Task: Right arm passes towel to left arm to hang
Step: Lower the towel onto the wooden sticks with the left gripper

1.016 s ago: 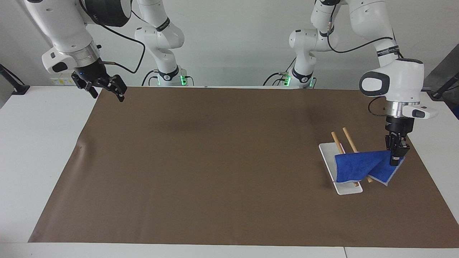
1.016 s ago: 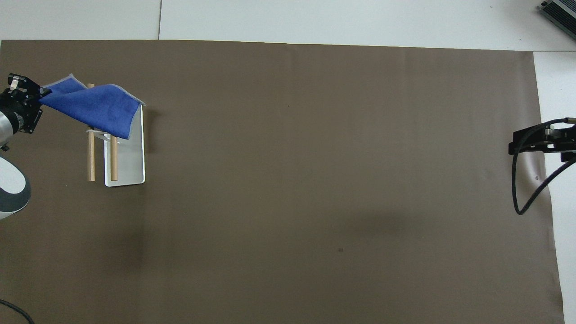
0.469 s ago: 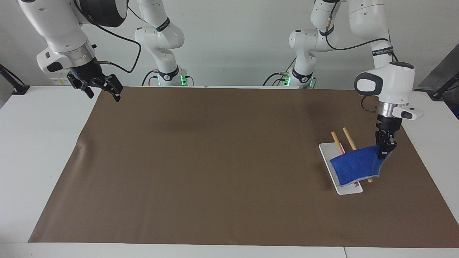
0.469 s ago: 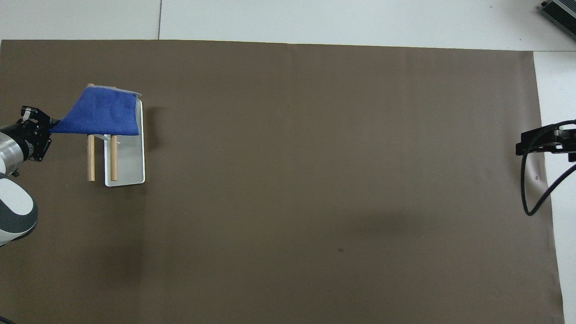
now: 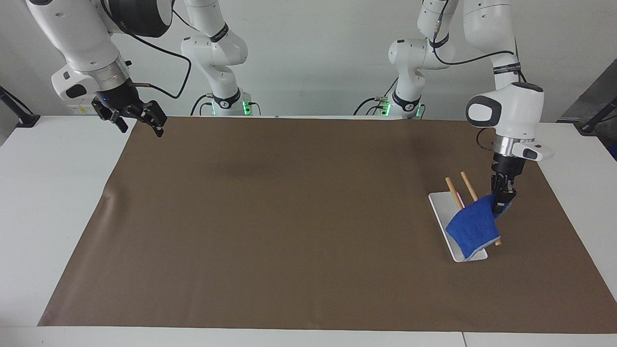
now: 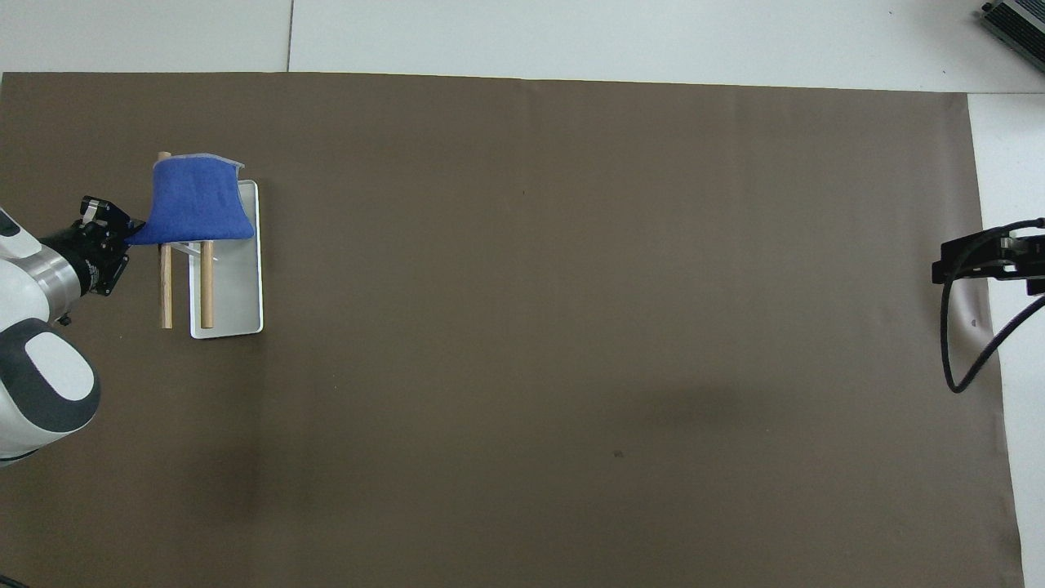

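Observation:
The blue towel hangs draped over the two wooden rods of a small rack at the left arm's end of the table. It also shows in the overhead view, covering the rods' ends that are farther from the robots. My left gripper is shut on the towel's corner, right beside the rods; it also shows in the overhead view. My right gripper is open and empty, raised over the brown mat's edge at the right arm's end, and waits there.
The rack has a white flat base lying on the big brown mat, which covers most of the white table. A black cable hangs by the right gripper.
My left gripper has moved toward the robots and in toward the rack, pulling the towel with it. The towel has folded down over both rods. The right arm has barely moved.

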Action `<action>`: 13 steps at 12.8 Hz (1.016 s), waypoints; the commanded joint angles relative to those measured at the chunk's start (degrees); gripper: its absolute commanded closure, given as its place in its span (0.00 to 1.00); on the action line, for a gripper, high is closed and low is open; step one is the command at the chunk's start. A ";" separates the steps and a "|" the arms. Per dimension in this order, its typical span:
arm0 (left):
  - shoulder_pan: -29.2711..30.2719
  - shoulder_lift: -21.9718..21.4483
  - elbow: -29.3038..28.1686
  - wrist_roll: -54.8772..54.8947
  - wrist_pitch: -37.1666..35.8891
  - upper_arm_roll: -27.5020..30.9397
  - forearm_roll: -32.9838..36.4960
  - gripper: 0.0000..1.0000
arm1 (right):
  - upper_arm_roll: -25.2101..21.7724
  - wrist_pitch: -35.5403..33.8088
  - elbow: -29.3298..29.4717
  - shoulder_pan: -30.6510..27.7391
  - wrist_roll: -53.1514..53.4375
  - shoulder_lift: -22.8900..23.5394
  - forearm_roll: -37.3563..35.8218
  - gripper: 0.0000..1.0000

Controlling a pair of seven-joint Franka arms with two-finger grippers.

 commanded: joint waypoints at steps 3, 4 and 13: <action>-0.70 -1.17 -2.57 0.19 1.57 -0.27 -0.28 1.00 | -0.74 4.24 -2.68 1.36 -3.33 -1.69 -3.32 0.00; -0.70 -0.91 -2.49 0.28 1.65 -0.27 -0.28 1.00 | -0.74 4.42 -2.76 1.37 -3.42 -1.69 -3.32 0.00; 0.96 4.63 -0.73 2.38 7.28 0.43 -0.37 1.00 | -0.56 0.11 -1.89 1.45 -1.23 -1.69 0.02 0.00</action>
